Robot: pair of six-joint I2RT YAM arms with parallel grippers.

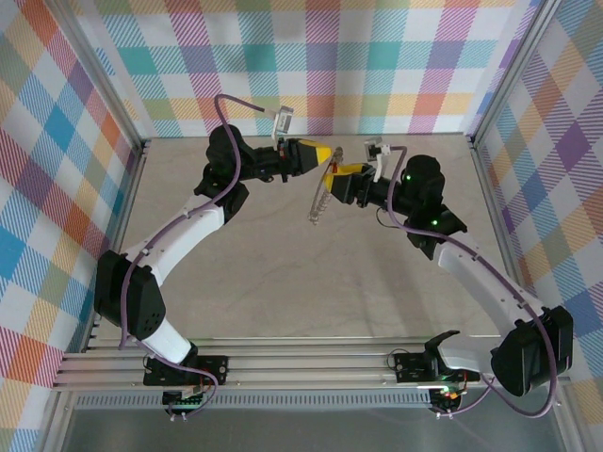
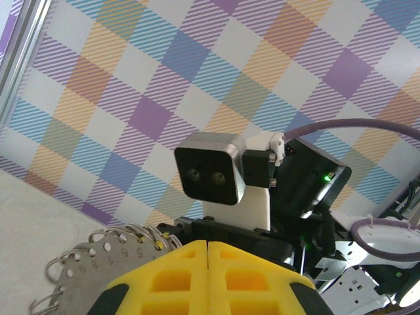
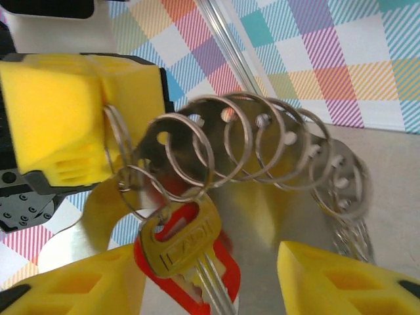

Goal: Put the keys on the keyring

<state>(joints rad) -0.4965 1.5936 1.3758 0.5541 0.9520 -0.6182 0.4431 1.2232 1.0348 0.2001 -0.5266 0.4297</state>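
Evidently mid-threading, the left gripper (image 2: 209, 262), jaws pressed shut, held the large grey loop-fringed metal keyring (image 2: 85, 266) above the bench (image 1: 283, 282), while the right gripper (image 3: 207, 269), jaws half open, flanked the small red-headed metal key (image 3: 190, 259), unclamped at one loop, probably needing seating next.

Both arms are angling inward from their bases, elbows flaring out wide and wrists almost meeting up high. The left arm (image 1: 184, 234) is holding the left gripper (image 1: 318, 153) level, its yellow fingers (image 2: 177, 275) pressing flat together and pinching the keyring (image 1: 317, 202). The right arm (image 1: 476, 278) is facing it, and the right gripper (image 1: 341, 173) is standing with its jaws parted, fingers (image 3: 328, 279) well apart.
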